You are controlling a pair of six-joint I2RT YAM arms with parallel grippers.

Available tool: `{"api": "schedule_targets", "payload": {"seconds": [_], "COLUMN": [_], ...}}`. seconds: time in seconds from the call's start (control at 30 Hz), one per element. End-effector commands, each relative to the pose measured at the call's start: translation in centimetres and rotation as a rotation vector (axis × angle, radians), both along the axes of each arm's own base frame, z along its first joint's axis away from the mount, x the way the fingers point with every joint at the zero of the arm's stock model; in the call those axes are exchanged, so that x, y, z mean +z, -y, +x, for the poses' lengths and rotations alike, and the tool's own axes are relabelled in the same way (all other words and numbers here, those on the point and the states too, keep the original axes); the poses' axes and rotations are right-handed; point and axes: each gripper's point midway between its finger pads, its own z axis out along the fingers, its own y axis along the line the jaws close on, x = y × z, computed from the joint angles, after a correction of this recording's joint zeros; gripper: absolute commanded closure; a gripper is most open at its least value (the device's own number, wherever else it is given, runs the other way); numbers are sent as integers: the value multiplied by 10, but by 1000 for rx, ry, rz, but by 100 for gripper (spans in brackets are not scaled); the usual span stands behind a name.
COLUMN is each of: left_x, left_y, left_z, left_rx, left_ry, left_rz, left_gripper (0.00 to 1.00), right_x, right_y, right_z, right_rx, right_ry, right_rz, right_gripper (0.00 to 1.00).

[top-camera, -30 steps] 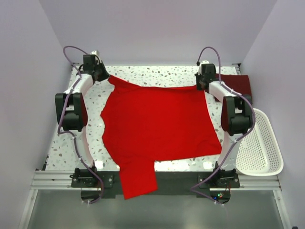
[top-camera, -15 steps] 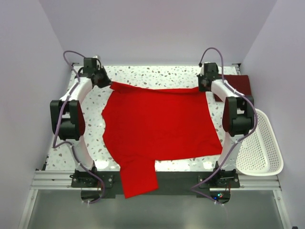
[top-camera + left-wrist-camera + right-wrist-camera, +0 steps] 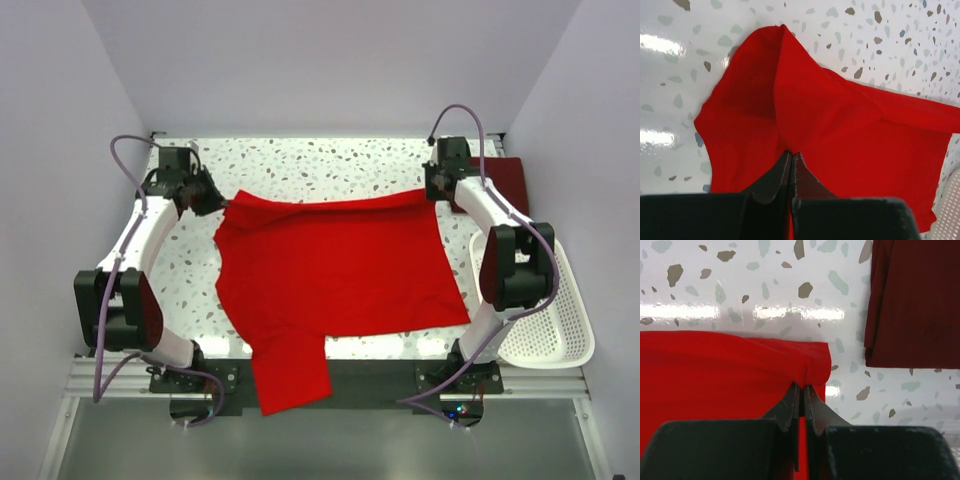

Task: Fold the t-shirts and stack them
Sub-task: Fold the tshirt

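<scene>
- Pale lilac walls close in a white speckled table [image 3: 330,160], with both arms reaching from its near edge toward the far side.
- The bright red t-shirt [image 3: 335,270] lies spread across most of the table. One sleeve [image 3: 290,375] hangs over the near edge between the arm bases. Its far edge runs between the two grippers, with folds bunched at the far-left corner.
- The white slatted basket [image 3: 545,330] sits off the table's right edge, just beside the right arm.
- The dark maroon t-shirt [image 3: 508,178] lies folded at the far right corner of the table. The right wrist view shows it apart from the red cloth, with a strip of bare tabletop between them.
- The left gripper [image 3: 791,155] is clenched on the bright red t-shirt's far-left corner, the cloth rising in a ridge from its fingertips.
- The right gripper [image 3: 802,387] is pinched tight on the shirt's far-right corner, near the maroon one.
</scene>
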Motion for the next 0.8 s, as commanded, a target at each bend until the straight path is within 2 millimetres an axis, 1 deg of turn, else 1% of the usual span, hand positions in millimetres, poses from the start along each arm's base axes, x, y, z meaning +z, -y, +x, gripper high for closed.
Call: {"api": "schedule_targets", "payload": {"seconds": [0.0, 0.03, 0.07, 0.1, 0.17, 0.2, 0.27, 0.3, 0.33, 0.37, 0.4, 0.57, 0.6, 0.67, 0.73, 0.77], "left_x": [20, 15, 20, 15, 17, 10, 10, 5, 2, 5, -1, -18, -23, -28, -37, -40], "left_y": [8, 8, 7, 7, 8, 11, 15, 17, 18, 19, 19, 15, 17, 19, 22, 23], "left_z": [-24, -31, -36, -44, -52, -58, -65, -70, -72, -75, -79, -87, -89, -91, -95, -97], "left_rx": [-1, 2, 3, 6, 15, 13, 5, 8, 11, 10, 18, 36, 37, 33, 29, 22], "left_ry": [20, 9, 23, 0, 6, -9, -6, -21, -26, -14, -21, -48, -55, -58, -76, -84], "left_rz": [-56, -56, -56, -54, -64, -82, -107, -120, -128, -137, -140, -124, -134, -151, -163, -170], "left_gripper": [100, 100, 100, 100, 100, 100, 100, 100, 100, 100, 100, 100, 100, 100, 100, 100], "right_x": [12, 9, 7, 8, 5, 5, 1, 1, -1, -2, -3, -14, -20, -29, -34, -42], "right_y": [11, 12, 13, 13, 14, 15, 14, 14, 14, 14, 14, 18, 18, 19, 19, 19], "right_z": [-12, -15, -18, -20, -23, -24, -27, -28, -29, -30, -31, -42, -45, -47, -47, -48], "right_rx": [-53, -56, -59, -65, -71, -76, -83, -90, -93, -95, -103, -139, -146, -153, -160, -167], "right_ry": [13, 5, -6, -7, -12, -12, -21, -22, -27, -30, -33, -71, -82, -105, -121, -144], "right_rz": [-22, -24, -28, -27, -27, -27, -21, -19, -17, -18, -16, -16, -14, -22, -19, -18], "right_gripper": [100, 100, 100, 100, 100, 100, 100, 100, 100, 100, 100, 100, 100, 99, 97, 96]}}
